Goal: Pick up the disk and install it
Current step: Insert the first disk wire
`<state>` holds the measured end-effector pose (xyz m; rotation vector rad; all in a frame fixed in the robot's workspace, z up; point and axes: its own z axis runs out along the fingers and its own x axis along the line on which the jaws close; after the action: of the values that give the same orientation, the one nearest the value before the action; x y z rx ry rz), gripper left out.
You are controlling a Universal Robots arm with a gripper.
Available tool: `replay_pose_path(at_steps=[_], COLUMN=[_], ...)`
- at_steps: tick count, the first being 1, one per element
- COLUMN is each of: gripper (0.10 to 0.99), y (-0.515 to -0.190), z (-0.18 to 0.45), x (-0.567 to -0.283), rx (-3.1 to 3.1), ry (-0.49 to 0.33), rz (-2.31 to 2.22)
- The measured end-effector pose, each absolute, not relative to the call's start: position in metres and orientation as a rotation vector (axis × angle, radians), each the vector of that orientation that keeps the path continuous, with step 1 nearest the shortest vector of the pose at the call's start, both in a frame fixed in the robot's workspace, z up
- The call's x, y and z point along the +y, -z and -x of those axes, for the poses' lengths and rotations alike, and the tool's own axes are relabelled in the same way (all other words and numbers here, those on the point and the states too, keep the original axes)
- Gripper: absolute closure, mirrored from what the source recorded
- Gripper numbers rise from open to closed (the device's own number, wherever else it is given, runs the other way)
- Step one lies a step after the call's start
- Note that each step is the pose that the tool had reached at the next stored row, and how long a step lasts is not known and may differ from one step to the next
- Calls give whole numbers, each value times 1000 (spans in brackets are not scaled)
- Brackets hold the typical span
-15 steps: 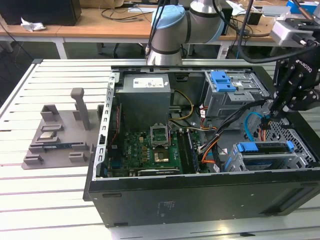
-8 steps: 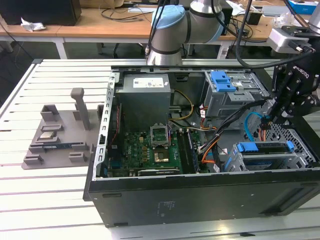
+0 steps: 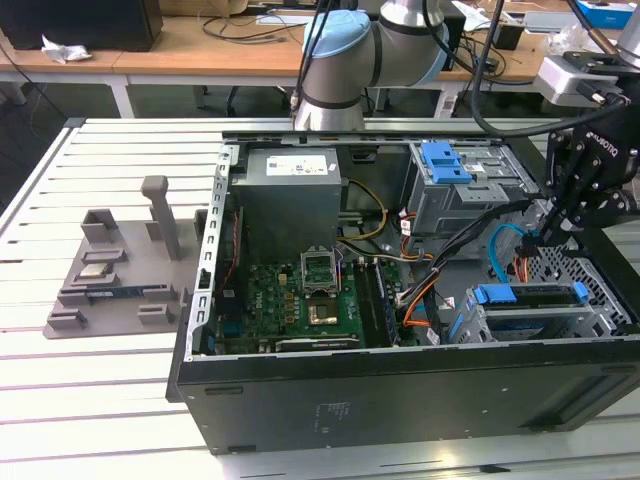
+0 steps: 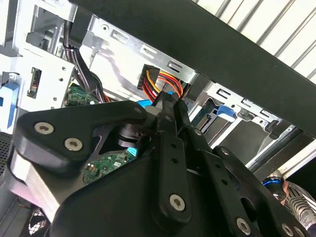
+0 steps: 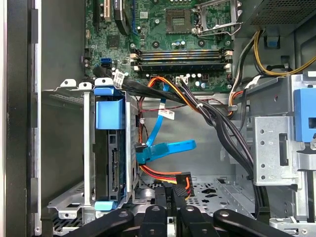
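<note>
jaws (image 5: 170,195): closed on a power plug (image 5: 180,183) inside the case (image 3: 400,400) | disk (image 5: 111,153): seated in the case's drive cage (image 5: 86,163), beside the plug | blue cable (image 5: 165,148) between them

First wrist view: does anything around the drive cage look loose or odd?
The disk sits in its cage. The black power connector with red and yellow wires is held in the gripper, plugged into nothing. Whether the blue cable reaches the disk, I cannot tell.
</note>
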<state>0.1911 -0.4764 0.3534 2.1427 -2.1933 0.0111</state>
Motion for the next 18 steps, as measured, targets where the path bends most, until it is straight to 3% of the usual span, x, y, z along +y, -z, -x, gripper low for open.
replay_pose_path(at_steps=[8,18], gripper=[918,918], y=[-353,-348], z=[-187,-180], x=[-477,-518], rx=[-2193,-2193], ry=[-12,-11], rz=[-2142,-2143])
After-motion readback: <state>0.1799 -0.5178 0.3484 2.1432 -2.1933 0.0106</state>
